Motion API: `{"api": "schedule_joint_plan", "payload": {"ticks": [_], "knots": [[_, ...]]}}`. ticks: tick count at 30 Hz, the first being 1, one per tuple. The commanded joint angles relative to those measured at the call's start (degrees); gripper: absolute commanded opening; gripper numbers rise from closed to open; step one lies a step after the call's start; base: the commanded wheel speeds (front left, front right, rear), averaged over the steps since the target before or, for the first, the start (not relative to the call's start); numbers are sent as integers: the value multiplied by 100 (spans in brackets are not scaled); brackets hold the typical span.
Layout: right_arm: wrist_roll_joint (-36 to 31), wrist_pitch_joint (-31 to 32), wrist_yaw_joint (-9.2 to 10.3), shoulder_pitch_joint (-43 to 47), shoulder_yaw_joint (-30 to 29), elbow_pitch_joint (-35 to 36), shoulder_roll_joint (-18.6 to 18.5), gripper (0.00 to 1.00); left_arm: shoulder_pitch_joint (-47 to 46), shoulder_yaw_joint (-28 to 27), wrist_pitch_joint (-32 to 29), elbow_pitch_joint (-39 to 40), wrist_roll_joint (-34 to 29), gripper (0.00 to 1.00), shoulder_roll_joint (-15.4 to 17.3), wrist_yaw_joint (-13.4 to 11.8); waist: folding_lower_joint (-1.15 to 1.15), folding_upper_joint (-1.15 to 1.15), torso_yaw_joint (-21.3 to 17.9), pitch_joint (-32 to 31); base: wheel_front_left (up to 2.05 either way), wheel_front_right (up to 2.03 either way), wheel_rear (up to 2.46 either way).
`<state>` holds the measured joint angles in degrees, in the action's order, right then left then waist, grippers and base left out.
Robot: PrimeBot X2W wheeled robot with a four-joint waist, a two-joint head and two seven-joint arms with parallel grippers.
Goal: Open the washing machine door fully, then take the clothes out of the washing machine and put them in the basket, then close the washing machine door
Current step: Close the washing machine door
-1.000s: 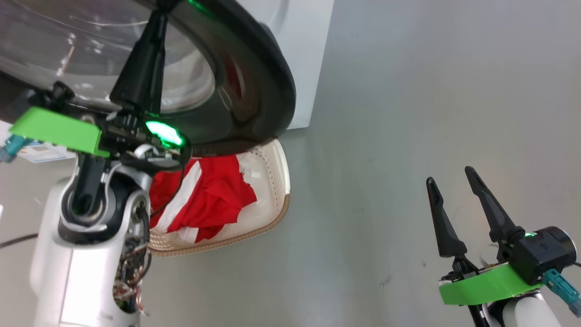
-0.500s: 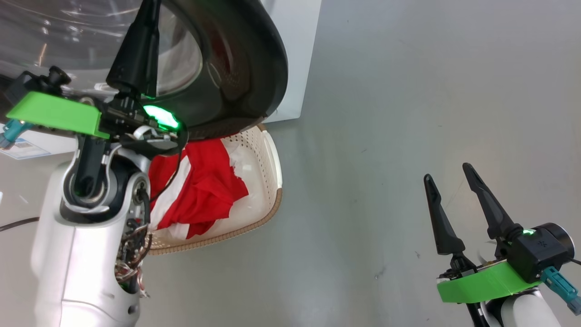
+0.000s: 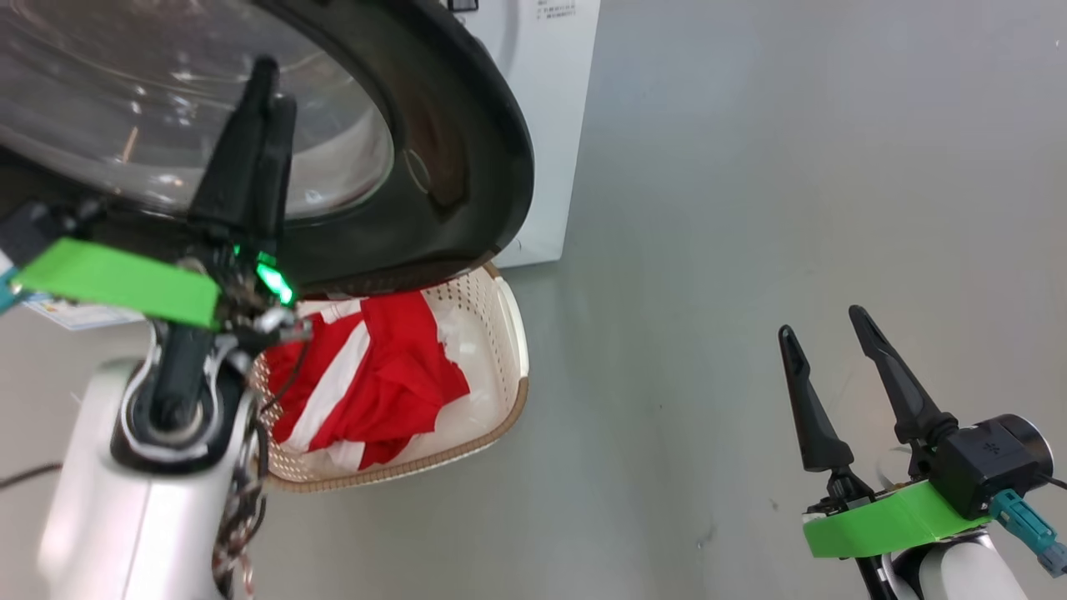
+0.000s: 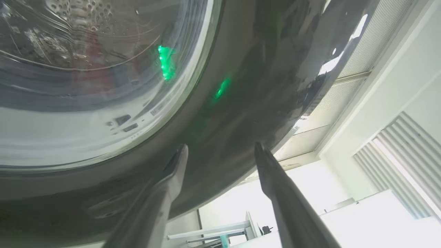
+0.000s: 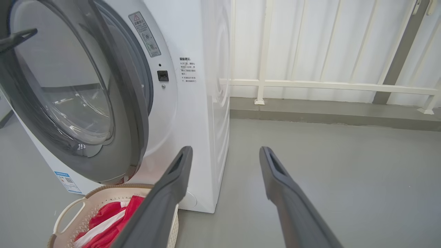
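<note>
Washing machine [image 5: 193, 103]: it stood on the grey floor [image 3: 750, 208], mouth uncovered.
Door [image 3: 475, 158]: it hung part-way out over the basket. I judged closing it was the step left.
Basket [image 3: 500, 417]: I had it on the floor at the machine's front edge, below the door, so garments travelled little.
Clothes [image 3: 375, 375]: the red-and-white pile lay inside the basket.
Left gripper [image 4: 221, 146]: fingers spread, clasping nothing, tips at the door's black rim, placed to push, I reckoned.
Right gripper [image 3: 823, 321]: fingers apart and empty over bare floor, well clear of the door.
</note>
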<state>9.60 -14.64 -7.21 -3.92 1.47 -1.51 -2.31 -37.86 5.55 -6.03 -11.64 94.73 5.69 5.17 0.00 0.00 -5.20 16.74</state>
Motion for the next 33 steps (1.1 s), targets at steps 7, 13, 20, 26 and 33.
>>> {"api": "schedule_joint_plan", "payload": {"ticks": [7,13,20,26,33], "knots": [[37,-36,-28,68,25,94,-56,100,867,217,667,809,-1546,100,668,114,0,0,131,-460,0,0,0],[65,-36,-28,114,-30,101,-56,100,1419,569,1262,1281,-2946,100,1038,69,0,0,258,-687,0,0,0],[86,-36,-28,208,-82,108,-56,100,2020,825,1844,1638,-4318,100,1318,-203,0,0,407,-946,0,0,0],[83,-36,-28,287,-85,136,-56,100,2406,793,2044,1830,-5331,100,1502,-504,0,0,501,-1095,0,0,0],[87,-36,-28,374,-94,125,-56,100,2802,702,2097,1991,-6215,100,1479,-715,0,0,561,-1244,0,0,0]]}}
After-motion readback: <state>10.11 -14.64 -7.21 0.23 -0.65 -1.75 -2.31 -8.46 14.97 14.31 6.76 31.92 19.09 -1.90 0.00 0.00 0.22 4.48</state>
